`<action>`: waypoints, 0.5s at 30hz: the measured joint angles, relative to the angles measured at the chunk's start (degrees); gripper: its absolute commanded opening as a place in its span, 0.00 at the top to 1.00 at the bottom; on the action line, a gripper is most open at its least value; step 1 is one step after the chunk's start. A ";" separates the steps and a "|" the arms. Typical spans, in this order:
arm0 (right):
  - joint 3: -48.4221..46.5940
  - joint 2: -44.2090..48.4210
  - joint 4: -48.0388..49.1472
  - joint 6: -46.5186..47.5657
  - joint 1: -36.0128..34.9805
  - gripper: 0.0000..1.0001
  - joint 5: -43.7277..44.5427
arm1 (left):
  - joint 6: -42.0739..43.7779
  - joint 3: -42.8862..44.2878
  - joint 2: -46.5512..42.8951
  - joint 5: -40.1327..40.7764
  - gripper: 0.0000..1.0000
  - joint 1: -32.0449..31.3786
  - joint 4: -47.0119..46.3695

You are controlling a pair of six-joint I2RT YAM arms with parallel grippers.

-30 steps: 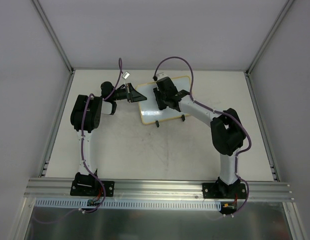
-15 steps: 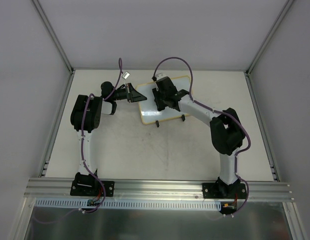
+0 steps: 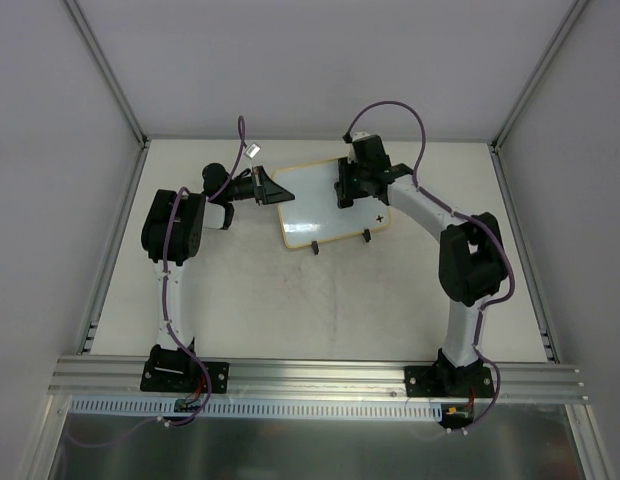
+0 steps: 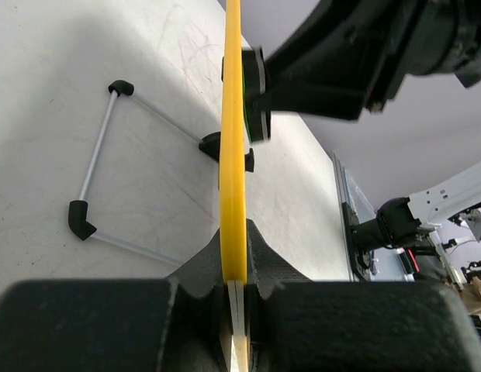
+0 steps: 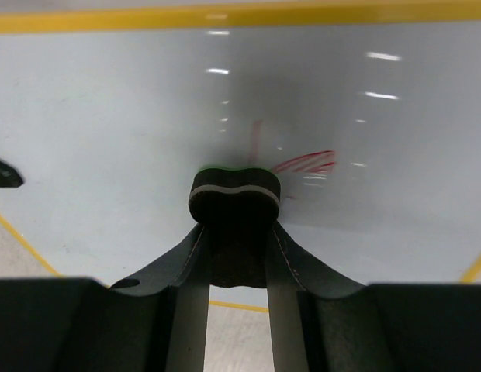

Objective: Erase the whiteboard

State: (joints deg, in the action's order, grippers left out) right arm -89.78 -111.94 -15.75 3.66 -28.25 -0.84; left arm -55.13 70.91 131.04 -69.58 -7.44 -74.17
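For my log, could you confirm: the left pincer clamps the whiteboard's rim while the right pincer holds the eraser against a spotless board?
Not spotless: the right wrist view shows red marks on the whiteboard beside the eraser. The rest holds.

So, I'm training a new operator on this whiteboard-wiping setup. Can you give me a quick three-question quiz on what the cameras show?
1. True or false: the left gripper is clamped on the rim of the whiteboard.
2. What does the right gripper hold against the board? A) a marker B) the black eraser C) nothing
3. In the right wrist view, what colour are the marks on the board beside the eraser?

Key: 1 true; 2 B; 3 red.
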 measured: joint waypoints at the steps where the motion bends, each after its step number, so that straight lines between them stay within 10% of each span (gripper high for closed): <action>1: 0.00 0.20 -0.07 0.00 0.94 1.00 0.20 | 0.00 0.00 0.00 0.00 1.00 0.00 0.00; 15: -0.13 1.42 -0.76 1.38 8.87 1.00 3.61 | 0.00 0.00 0.00 -0.07 1.00 0.00 -0.02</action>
State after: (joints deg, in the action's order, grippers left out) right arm -89.91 -110.52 -16.51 5.04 -19.38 2.76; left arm -55.13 70.91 131.04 -69.65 -7.44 -74.19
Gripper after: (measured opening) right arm 0.327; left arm 0.033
